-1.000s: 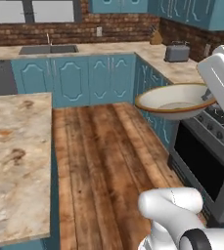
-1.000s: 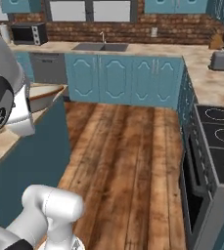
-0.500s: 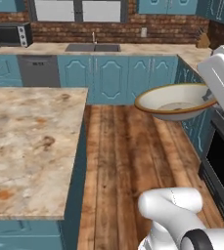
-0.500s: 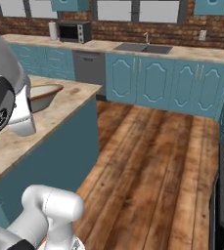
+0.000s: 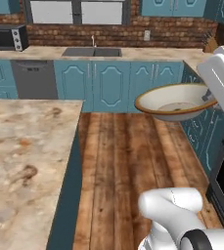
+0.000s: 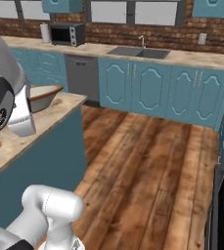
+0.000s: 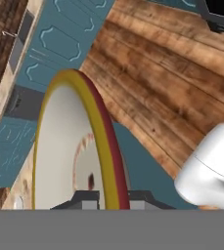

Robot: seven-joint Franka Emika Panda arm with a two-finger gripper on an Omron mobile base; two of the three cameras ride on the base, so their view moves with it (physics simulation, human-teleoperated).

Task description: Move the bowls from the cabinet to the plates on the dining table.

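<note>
1. Swinging leftward with the base, both base views have shifted since a second ago: the black cooktop and oven have slid mostly off the right side, while the microwave and more of the island have come in.
2. Relative to the arm, the wide shallow cream-white bowl with a tan-brown rim [image 5: 174, 101] sits just as it did; it hangs in the air over the wooden plank floor [image 5: 128, 161], tilted slightly, off the right edge of the beige, rust-mottled marble desk [image 5: 25, 161].
3. In the right base view the bowl [image 6: 42, 96] shows beside the white arm, above the far corner of the desk [image 6: 50, 114].
4. The fingers [image 7: 111, 197] are clenched on the bowl's rim [image 7: 101, 141], one dark tip on each side of it in the hand view; the bowl stands edge-on there, its cream inside facing left.
5. Against the brick back wall runs a marble counter over teal arched-panel base cabinets [image 5: 108, 85], with a grey sink [image 5: 93, 52] set into it and a black microwave [image 5: 6, 37] at its left end.
6. A grey dishwasher front [image 5: 34, 79] sits below the counter, left of the sink.
7. No plate can be made out on the visible part of the desk.
</note>
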